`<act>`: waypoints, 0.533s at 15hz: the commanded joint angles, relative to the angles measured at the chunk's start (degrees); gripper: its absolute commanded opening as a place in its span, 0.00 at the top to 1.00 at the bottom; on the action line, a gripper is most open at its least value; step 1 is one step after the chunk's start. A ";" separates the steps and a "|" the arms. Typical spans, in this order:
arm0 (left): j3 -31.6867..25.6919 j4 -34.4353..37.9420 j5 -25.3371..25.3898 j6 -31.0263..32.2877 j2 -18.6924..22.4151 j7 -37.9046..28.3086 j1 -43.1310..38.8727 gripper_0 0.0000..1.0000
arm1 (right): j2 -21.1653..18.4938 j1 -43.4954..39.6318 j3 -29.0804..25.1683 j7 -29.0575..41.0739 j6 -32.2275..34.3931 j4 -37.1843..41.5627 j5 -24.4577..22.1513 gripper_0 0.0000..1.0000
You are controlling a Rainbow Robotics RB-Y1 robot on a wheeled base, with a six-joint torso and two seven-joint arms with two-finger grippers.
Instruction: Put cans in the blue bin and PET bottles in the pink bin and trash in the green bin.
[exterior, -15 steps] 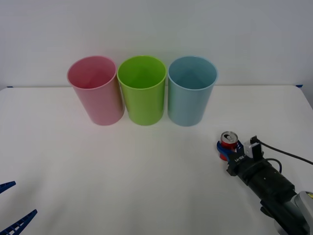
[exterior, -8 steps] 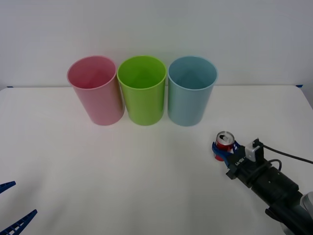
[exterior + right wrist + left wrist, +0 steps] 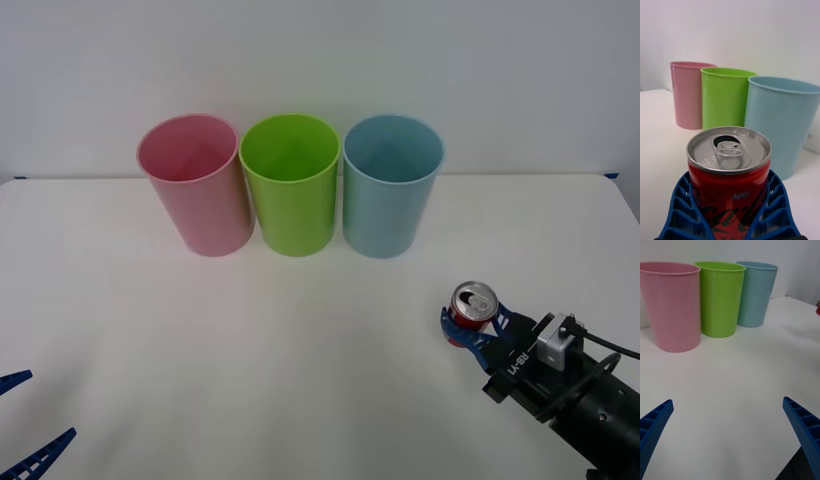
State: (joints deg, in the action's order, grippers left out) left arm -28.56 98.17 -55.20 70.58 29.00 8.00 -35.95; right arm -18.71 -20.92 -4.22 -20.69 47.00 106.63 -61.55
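From the front, the right pincer (image 3: 470, 327) clamps a red can (image 3: 470, 308) above the white table (image 3: 300, 350), its silver top tilted slightly, well apart from the blue bin (image 3: 392, 190). The right wrist camera shows its opened pull-tab. The left pincer (image 3: 730, 427) hangs open, empty.

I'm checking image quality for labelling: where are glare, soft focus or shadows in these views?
Right wrist view: the can is sharp, with bright highlights on its silver top; the blue bin behind looks slightly soft. Front view: even light, faint shadows at the bins' bases, the right gripper clear. Left wrist view: the left gripper fingers are crisp, the pink bin evenly lit.
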 commanded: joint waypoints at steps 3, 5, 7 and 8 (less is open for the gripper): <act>0.00 0.00 0.00 0.00 0.00 0.00 0.00 0.00 | -1.68 -4.39 -1.40 6.10 -0.15 13.16 4.86 1.00; 0.00 0.00 0.00 0.00 0.00 0.00 0.00 0.00 | -1.68 -4.04 -2.28 10.06 -1.47 16.94 5.21 1.00; 0.00 0.00 0.00 0.00 0.00 0.00 0.00 0.00 | -1.68 -2.99 -2.63 13.22 -4.81 20.02 5.21 1.00; 0.00 0.00 0.00 0.00 0.00 0.00 0.00 0.00 | -1.68 -1.49 -2.63 15.59 -7.10 21.34 4.33 1.00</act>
State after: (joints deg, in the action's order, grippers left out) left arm -28.56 98.17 -55.20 70.58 29.00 8.00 -35.95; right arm -20.40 -23.42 -6.83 -6.78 41.59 127.00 -56.63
